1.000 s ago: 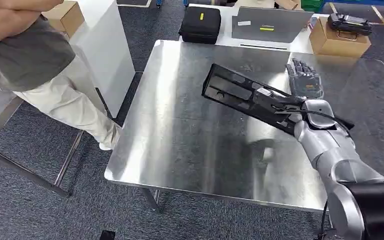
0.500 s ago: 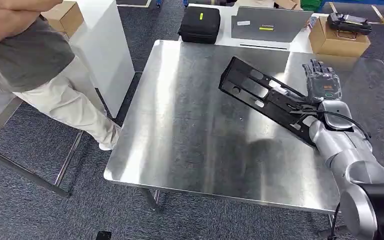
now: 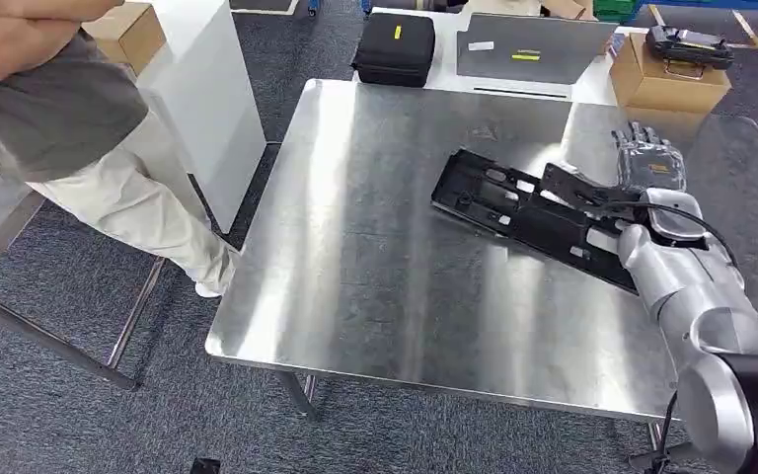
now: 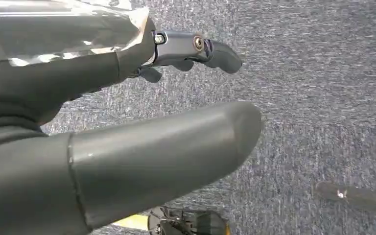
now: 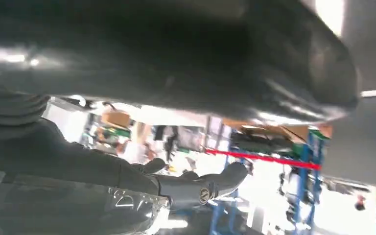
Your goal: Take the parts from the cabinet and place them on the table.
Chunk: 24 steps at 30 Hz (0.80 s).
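A long black plastic part (image 3: 523, 209) with cut-outs lies flat on the steel table (image 3: 375, 257), right of its middle and running diagonally. My right hand (image 3: 651, 163) is at the part's right end, fingers held straight and pointing away from me. In the right wrist view the thick thumb (image 5: 176, 63) and the dark fingers (image 5: 196, 188) stand apart with nothing between them. My left hand (image 4: 127, 122) hangs over grey carpet, holding nothing, its fingers apart.
A person (image 3: 59, 118) stands at the table's left, beside a white cabinet (image 3: 207, 89). Beyond the far edge are a black case (image 3: 395, 47), a grey panel (image 3: 528, 47) and a cardboard box (image 3: 666, 84) with a black controller (image 3: 691, 44) on top.
The part was tilted up off the table in my right hand; it has moved right and come down flat on the steel. My right hand has shifted right with it.
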Each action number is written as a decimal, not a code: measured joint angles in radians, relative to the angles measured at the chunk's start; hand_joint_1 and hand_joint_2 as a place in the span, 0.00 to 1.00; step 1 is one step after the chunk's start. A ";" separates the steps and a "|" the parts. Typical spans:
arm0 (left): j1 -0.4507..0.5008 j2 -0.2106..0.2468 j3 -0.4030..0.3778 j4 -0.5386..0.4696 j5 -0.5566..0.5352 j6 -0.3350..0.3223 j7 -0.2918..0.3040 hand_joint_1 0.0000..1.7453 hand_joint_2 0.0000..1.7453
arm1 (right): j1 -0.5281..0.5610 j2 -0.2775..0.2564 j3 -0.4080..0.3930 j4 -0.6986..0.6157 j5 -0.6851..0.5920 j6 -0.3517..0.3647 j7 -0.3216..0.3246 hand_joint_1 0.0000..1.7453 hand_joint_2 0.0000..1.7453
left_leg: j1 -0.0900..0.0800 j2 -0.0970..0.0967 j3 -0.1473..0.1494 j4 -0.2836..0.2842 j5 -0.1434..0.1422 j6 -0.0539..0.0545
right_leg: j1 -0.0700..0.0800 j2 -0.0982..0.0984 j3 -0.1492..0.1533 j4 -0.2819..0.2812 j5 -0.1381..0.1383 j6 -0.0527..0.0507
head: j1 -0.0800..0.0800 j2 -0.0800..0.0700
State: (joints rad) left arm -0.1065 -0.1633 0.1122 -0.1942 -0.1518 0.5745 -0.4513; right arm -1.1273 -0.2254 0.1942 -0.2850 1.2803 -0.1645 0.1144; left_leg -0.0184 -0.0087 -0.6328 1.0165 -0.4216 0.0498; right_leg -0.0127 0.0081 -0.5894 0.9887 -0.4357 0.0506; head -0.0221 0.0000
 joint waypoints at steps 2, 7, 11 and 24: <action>0.009 0.001 0.005 0.000 0.003 0.002 0.000 0.00 0.00 | -0.003 0.002 -0.007 0.002 -0.005 0.004 0.009 0.00 0.00 | 0.000 0.000 0.000 0.000 0.000 0.000 | 0.000 0.000 0.000 0.000 0.000 0.000 | 0.000 0.000; 0.018 0.003 0.008 0.000 0.003 0.002 0.000 0.00 0.00 | -0.006 0.006 -0.013 0.004 -0.006 0.005 0.014 0.00 0.00 | 0.000 0.000 0.000 0.000 0.000 0.000 | 0.000 0.000 0.000 0.000 0.000 0.000 | 0.000 0.000; 0.019 0.004 0.008 0.000 0.003 0.003 0.000 0.00 0.00 | -0.007 0.009 -0.016 0.006 -0.006 0.005 0.014 0.00 0.00 | 0.000 0.000 0.000 0.000 0.000 0.000 | 0.000 0.000 0.000 0.000 0.000 0.000 | 0.000 0.000; 0.031 0.003 0.023 0.000 0.018 -0.001 -0.016 0.00 0.00 | -0.021 0.012 -0.020 0.007 0.047 0.003 -0.002 0.00 0.00 | 0.000 0.000 0.000 0.000 0.000 0.000 | 0.000 0.000 0.000 0.000 0.000 0.000 | 0.000 0.000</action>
State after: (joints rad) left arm -0.0756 -0.1602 0.1347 -0.1938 -0.1339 0.5733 -0.4677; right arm -1.1482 -0.2133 0.1743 -0.2777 1.3272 -0.1617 0.1125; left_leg -0.0184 -0.0089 -0.6328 1.0165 -0.4216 0.0498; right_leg -0.0127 0.0081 -0.5897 0.9887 -0.4358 0.0506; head -0.0221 0.0000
